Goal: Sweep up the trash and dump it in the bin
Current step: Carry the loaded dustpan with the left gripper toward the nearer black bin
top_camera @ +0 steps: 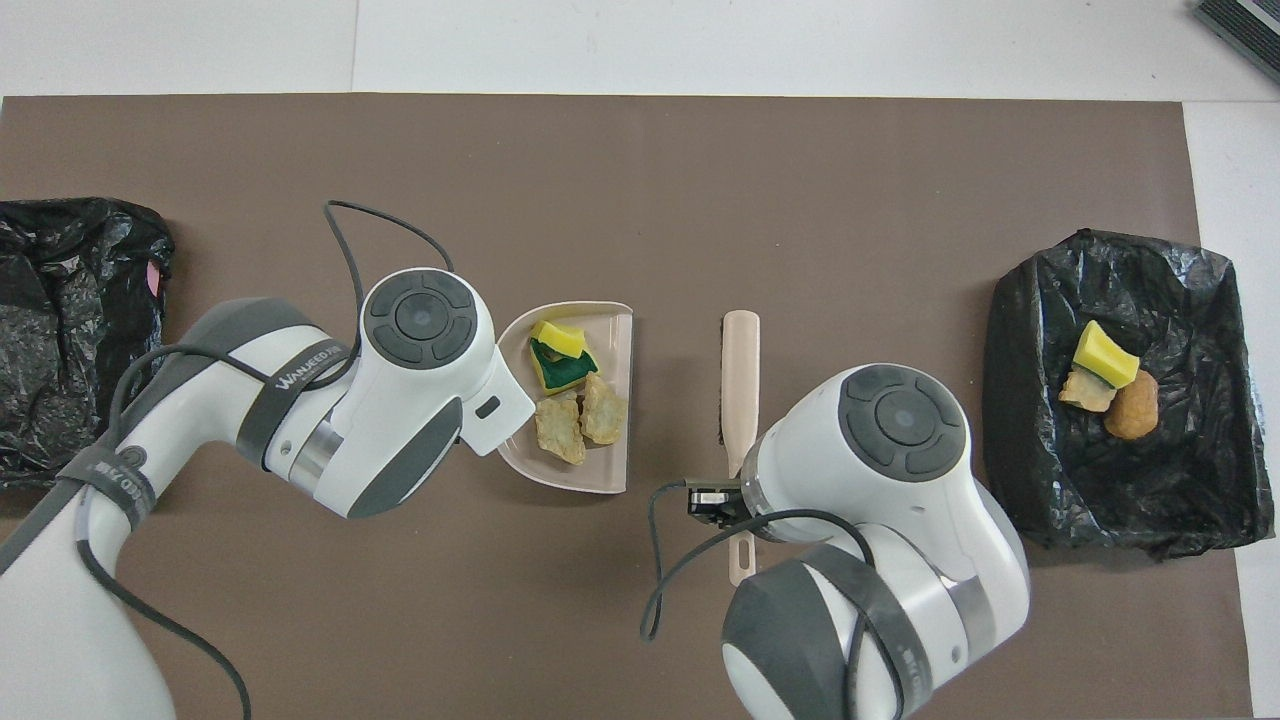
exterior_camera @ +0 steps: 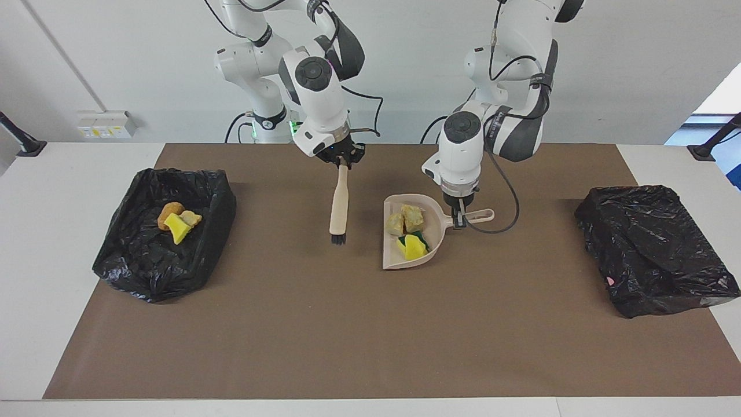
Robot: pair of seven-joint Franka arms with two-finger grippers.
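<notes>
Near the mat's [exterior_camera: 370, 341] centre, the left gripper [exterior_camera: 461, 219] clamps the dustpan [exterior_camera: 431, 246] handle; three trash pieces [exterior_camera: 410, 229] lie inside. The right gripper [exterior_camera: 343, 163] clamps the brush [exterior_camera: 338, 211]. Three more pieces [exterior_camera: 177, 220] rest in the bin [exterior_camera: 145, 266] at the right arm's edge.

The right arm reaches out from its base, its wrist tipped slightly off vertical, and the right gripper [exterior_camera: 343, 162] points down with its fingers closed over the mat's middle. The left arm bends in beside it, wrist vertical, the left gripper [exterior_camera: 461, 219] lower, a hand's width above the mat, fingers likewise closed.
</notes>
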